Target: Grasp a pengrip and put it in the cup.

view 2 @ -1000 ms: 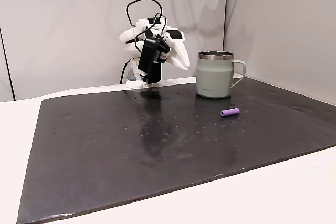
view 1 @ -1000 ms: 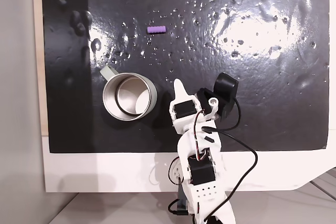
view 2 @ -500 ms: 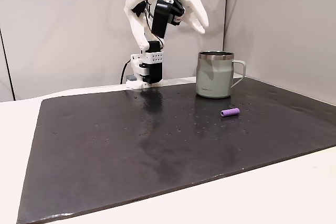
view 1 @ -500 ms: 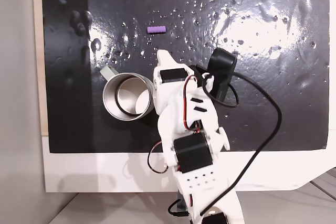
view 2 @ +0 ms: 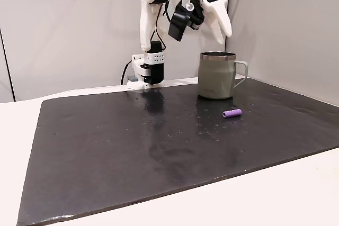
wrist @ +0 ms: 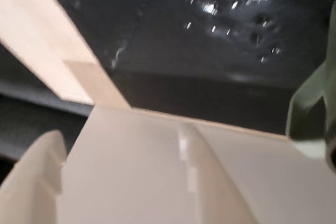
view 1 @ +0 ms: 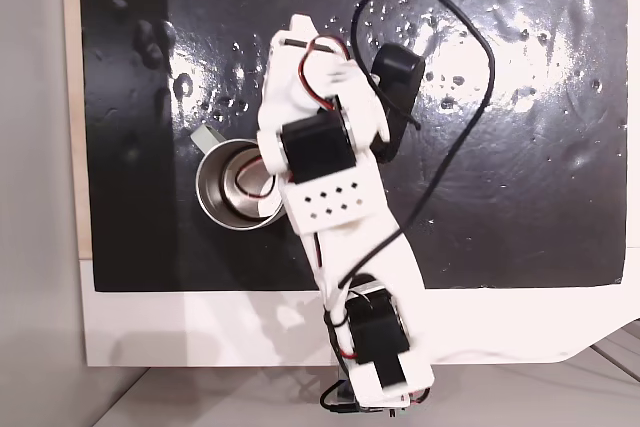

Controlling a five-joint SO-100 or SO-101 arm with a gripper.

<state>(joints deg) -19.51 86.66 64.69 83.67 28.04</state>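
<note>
One pengrip (view 2: 232, 114) on the dark mat, just in front of the cup (view 2: 217, 75), arm up high.
Gripper (view 2: 221, 27) above the mat in front of the cup; part open. Pengrip looks soft, light, prob. rolls; pinch mid-length across the ribs.

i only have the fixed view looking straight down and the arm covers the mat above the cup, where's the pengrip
Observer: In a fixed view, the pengrip lies on the black mat in front of the cup, apart from it.
Operator: is the gripper near it
Observer: No. The gripper hangs in the air in front of the cup, well clear of the mat.
Operator: open or shut
Observer: Part open. I can make out one white finger pointing down.
</note>
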